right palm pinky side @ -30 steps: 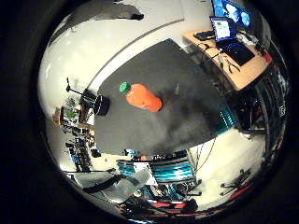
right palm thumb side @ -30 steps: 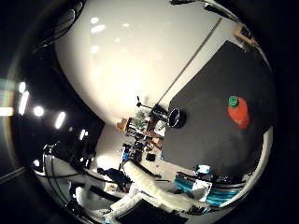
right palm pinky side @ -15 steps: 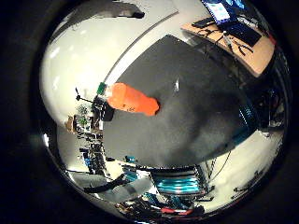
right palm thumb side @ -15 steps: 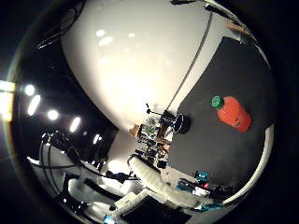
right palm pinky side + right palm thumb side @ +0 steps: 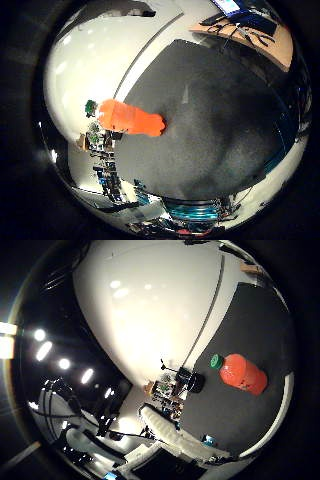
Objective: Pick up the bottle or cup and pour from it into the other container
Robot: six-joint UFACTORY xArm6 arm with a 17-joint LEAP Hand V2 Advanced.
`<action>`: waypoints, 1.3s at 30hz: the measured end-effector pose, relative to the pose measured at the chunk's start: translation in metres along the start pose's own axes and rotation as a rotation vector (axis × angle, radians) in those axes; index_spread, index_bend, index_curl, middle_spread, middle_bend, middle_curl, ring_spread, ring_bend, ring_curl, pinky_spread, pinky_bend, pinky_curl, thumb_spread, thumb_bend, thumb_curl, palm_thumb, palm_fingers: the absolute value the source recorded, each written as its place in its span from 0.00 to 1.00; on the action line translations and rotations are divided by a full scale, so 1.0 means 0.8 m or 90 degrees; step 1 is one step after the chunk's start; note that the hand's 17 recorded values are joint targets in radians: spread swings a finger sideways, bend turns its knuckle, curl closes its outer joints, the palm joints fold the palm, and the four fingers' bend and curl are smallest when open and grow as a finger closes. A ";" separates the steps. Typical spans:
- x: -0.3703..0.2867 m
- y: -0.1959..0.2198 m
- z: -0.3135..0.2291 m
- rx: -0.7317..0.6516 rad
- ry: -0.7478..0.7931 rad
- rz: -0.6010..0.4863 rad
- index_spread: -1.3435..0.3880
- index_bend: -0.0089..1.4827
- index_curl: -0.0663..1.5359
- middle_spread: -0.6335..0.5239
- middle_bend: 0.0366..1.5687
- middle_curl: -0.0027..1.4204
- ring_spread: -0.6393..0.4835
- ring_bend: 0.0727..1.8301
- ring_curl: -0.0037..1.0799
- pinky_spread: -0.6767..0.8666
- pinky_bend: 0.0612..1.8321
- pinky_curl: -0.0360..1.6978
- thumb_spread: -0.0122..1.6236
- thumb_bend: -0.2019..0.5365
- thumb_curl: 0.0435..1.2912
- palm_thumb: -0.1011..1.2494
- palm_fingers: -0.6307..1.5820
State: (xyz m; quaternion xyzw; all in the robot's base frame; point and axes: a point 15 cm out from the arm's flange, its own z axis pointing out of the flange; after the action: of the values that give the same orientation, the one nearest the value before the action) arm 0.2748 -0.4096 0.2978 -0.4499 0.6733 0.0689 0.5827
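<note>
An orange bottle (image 5: 132, 118) with a green cap (image 5: 91, 107) stands on a dark grey table (image 5: 215, 110). It takes up a fair part of the right little finger side palm view, so my hand is fairly near it, with the palm facing it. The right thumb side palm view shows the same bottle (image 5: 241, 372) from further to the side. Beside it, at the table's edge, stands a small black cup (image 5: 188, 381).
A wooden desk (image 5: 252, 28) with screens stands beyond the table's far side. A cluttered area with stands and gear (image 5: 160, 390) lies past the table edge by the cup. The floor around the table (image 5: 150, 310) is pale.
Both views have shifted and the bottle looks larger now, so the hand's cameras have moved closer to it. The bottle and the cup have stayed in place on the table.
</note>
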 end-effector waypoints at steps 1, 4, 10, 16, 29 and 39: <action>0.007 0.001 0.003 0.000 -0.001 0.004 0.64 0.11 0.22 0.57 0.18 0.24 0.71 0.27 0.20 0.71 0.46 0.02 0.58 0.23 0.21 0.34 0.36; 0.024 0.005 0.017 -0.005 -0.011 0.015 0.64 0.12 0.22 0.58 0.18 0.24 0.72 0.27 0.20 0.70 0.45 0.02 0.58 0.23 0.20 0.35 0.36; 0.048 0.010 0.042 -0.010 -0.008 0.028 0.64 0.11 0.22 0.58 0.18 0.24 0.71 0.27 0.19 0.71 0.45 0.02 0.58 0.23 0.20 0.36 0.36; 0.064 0.019 0.080 -0.027 -0.012 0.035 0.64 0.12 0.22 0.58 0.17 0.24 0.71 0.27 0.20 0.72 0.45 0.02 0.58 0.23 0.20 0.36 0.36; 0.069 0.035 0.150 -0.067 -0.024 0.039 0.64 0.11 0.22 0.58 0.17 0.25 0.70 0.28 0.20 0.71 0.44 0.02 0.58 0.23 0.20 0.37 0.36; 0.053 0.056 0.211 -0.112 -0.035 0.036 0.66 0.12 0.22 0.59 0.18 0.25 0.69 0.29 0.20 0.69 0.44 0.02 0.58 0.23 0.21 0.39 0.38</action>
State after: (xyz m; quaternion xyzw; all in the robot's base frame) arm 0.3695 -0.3018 0.1902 -0.4782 0.6606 0.1566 0.5572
